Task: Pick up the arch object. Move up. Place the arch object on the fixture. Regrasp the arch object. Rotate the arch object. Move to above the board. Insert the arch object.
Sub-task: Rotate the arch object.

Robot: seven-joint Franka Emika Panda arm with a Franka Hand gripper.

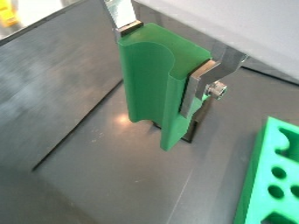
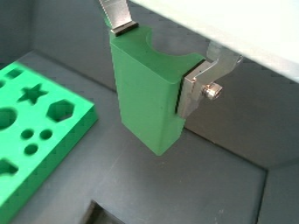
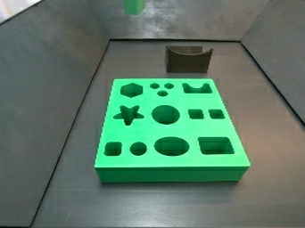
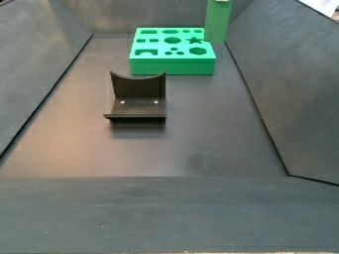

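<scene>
My gripper (image 1: 163, 48) is shut on the arch object (image 1: 156, 87), a small green block held upright with its curved notch facing the camera. In a wrist view the gripper (image 2: 158, 51) clamps the arch object (image 2: 146, 101) at its upper end, silver fingers (image 2: 197, 80) on opposite sides. The block hangs clear of the dark floor. In the side views only the arch object (image 3: 135, 5) (image 4: 219, 20) shows at the upper edge; the gripper is cut off. The board (image 3: 167, 175) (image 4: 172, 65) (image 1: 261, 188) (image 2: 52, 166) lies flat. The fixture (image 3: 187, 59) (image 4: 135, 99) stands apart with nothing on it.
Sloped dark walls (image 4: 272, 89) enclose the dark floor (image 4: 172, 149). A straight seam (image 1: 82, 131) runs along the floor's edge, where it meets the wall.
</scene>
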